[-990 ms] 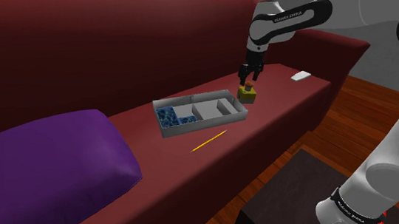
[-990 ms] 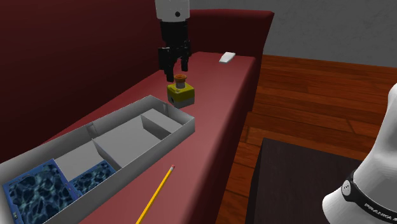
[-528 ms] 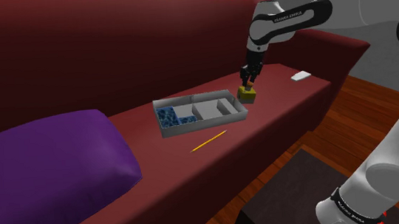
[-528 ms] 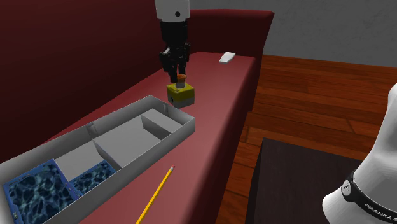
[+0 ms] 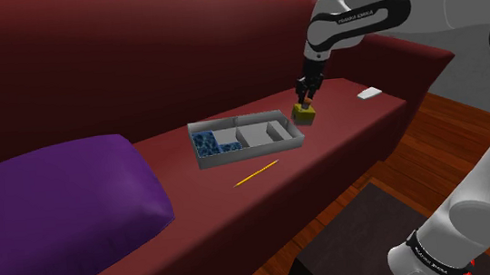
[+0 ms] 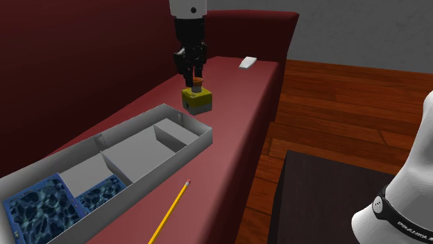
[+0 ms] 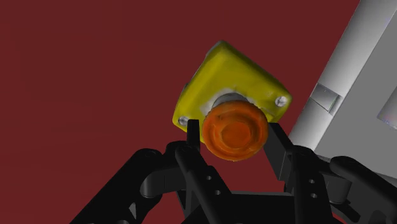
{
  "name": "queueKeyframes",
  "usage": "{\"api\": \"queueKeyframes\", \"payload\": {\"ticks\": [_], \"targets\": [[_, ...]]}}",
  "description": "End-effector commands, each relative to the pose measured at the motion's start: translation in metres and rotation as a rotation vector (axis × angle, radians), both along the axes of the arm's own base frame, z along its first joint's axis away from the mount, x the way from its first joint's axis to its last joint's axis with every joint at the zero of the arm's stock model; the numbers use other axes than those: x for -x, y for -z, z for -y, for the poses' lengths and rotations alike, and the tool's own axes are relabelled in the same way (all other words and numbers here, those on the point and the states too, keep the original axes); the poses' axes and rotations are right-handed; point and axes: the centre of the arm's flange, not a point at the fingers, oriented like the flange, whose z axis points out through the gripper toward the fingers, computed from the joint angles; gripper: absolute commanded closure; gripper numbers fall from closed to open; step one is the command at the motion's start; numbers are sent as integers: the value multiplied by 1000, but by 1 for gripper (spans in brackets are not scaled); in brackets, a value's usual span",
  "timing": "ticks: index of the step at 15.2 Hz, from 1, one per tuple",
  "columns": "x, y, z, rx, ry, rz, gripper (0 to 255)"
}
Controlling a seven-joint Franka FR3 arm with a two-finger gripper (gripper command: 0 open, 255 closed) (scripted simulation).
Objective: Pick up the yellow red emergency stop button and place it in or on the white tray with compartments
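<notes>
Near the back edge of the sofa seat (image 6: 239, 121), just off the short end of the grey compartment tray (image 6: 184, 154), the gripper (image 6: 196, 83) is clamped on the red cap of the yellow stop button (image 6: 198, 102); grab looks done to me; can't tell if it's off the cushion; lifting and carrying it into the tray is what's left.

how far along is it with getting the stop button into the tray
Done: the jaws are shut on the red cap of the button. In hand: the button is at or barely above the sofa seat, beside the end of the tray and outside it. Left: carry it over the tray, lower it and release.
</notes>
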Motion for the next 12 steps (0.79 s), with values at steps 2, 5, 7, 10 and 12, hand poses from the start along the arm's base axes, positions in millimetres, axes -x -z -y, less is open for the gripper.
{"api": "queueKeyframes", "payload": {"ticks": [2,5,7,10,12], "targets": [[0,-16,0,0,0,0,255],[0,-32,0,0,0,0,255],[0,-42,0,0,0,0,255],[0,-58,0,0,0,0,255],[0,-69,0,0,0,0,255]]}}
